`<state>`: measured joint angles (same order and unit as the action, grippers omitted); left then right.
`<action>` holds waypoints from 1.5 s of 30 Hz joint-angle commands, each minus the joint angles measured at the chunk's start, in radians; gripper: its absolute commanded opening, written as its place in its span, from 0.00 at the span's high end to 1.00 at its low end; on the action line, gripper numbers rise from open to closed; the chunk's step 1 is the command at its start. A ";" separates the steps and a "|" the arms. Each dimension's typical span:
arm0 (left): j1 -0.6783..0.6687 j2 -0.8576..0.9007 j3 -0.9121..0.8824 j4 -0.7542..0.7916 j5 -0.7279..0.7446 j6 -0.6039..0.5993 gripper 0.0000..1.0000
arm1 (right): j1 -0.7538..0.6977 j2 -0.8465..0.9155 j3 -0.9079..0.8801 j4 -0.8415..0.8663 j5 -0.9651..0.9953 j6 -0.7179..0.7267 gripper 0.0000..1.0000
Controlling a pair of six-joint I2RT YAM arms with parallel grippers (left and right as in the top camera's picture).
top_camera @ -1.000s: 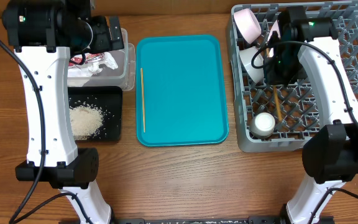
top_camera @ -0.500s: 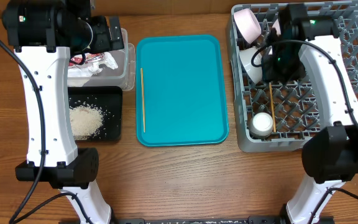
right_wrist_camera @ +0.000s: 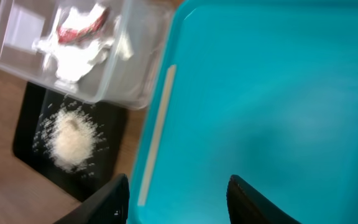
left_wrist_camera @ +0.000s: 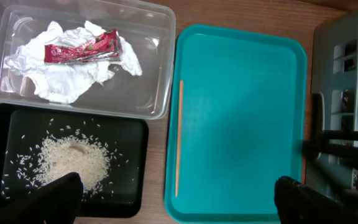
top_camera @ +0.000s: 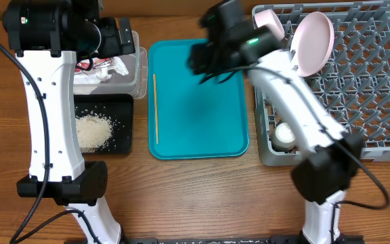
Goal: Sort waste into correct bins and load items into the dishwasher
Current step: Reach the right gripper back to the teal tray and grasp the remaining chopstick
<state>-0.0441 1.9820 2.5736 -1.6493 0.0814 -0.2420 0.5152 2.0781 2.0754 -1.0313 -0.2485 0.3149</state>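
Note:
One wooden chopstick (top_camera: 155, 108) (left_wrist_camera: 179, 137) (right_wrist_camera: 157, 137) lies along the left side of the teal tray (top_camera: 202, 115). My right gripper (top_camera: 198, 59) (right_wrist_camera: 179, 202) hovers over that tray, open and empty, with the chopstick to its left. High over the clear tub (top_camera: 135, 76) (left_wrist_camera: 160, 74), my left gripper (top_camera: 117, 37) (left_wrist_camera: 178, 199) is wide open and holds nothing. The tub contains the red wrapper (left_wrist_camera: 82, 48) and white napkins (left_wrist_camera: 61, 81). Rice (top_camera: 93, 131) (left_wrist_camera: 73, 163) sits in the black tray (top_camera: 124, 139). The grey rack (top_camera: 378, 102) carries a plate (top_camera: 313, 34), a bowl (top_camera: 271, 22) and a cup (top_camera: 284, 135).
The right arm's white links cross the rack's left part and hide some of its floor. Bare wooden table lies in front of the trays. The tub and black tray sit close against the teal tray's left edge.
My right gripper opened and let go of a chopstick in the rack, then swung left to above the teal tray. The left arm has not moved.

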 commanded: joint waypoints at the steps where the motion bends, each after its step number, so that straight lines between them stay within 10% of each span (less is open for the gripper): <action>1: -0.002 0.006 -0.005 0.003 -0.005 -0.009 0.00 | 0.064 0.087 -0.027 0.044 0.024 0.155 0.48; 36: -0.002 0.006 -0.005 0.003 -0.004 -0.009 0.00 | 0.314 0.394 -0.027 0.200 0.453 0.209 0.40; 45: -0.002 0.006 -0.005 0.003 -0.005 -0.009 0.00 | 0.316 0.408 -0.027 0.179 0.458 0.210 0.73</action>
<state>-0.0441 1.9820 2.5736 -1.6497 0.0811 -0.2420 0.8257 2.4611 2.0529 -0.8448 0.2016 0.5171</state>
